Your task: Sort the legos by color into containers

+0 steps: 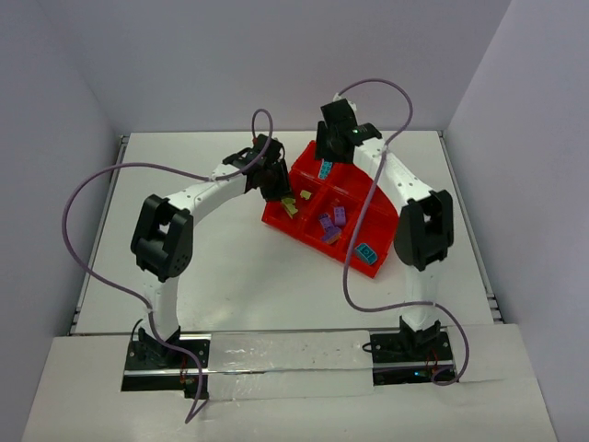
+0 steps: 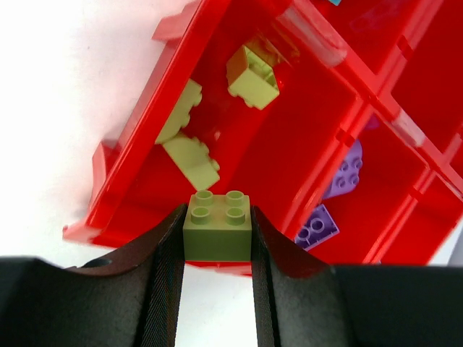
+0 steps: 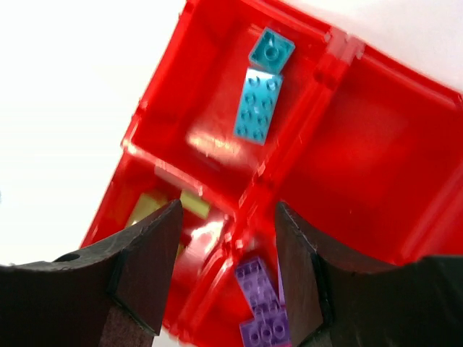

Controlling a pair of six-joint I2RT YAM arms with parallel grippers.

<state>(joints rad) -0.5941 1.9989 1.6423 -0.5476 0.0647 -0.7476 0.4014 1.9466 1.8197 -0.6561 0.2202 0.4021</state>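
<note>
My left gripper (image 2: 217,215) is shut on a pale yellow two-by-two lego (image 2: 218,225), held over the near edge of the red tray (image 2: 137,152). Three more pale yellow legos (image 2: 253,76) lie in the compartment just ahead of it. Purple legos (image 2: 346,170) lie in the compartment to its right. My right gripper (image 3: 228,217) is open and empty above the tray (image 3: 376,144). Two teal legos (image 3: 258,106) lie in the compartment beyond it, and purple legos (image 3: 262,303) lie below between its fingers. From above, the left gripper (image 1: 281,195) is at the tray's left corner and the right gripper (image 1: 331,138) at its far corner.
The red tray (image 1: 304,232) sits tilted at the middle of the white table. A teal lego (image 1: 366,252) lies in its near right compartment. Grey walls close in the table on three sides. Purple cables loop over both arms.
</note>
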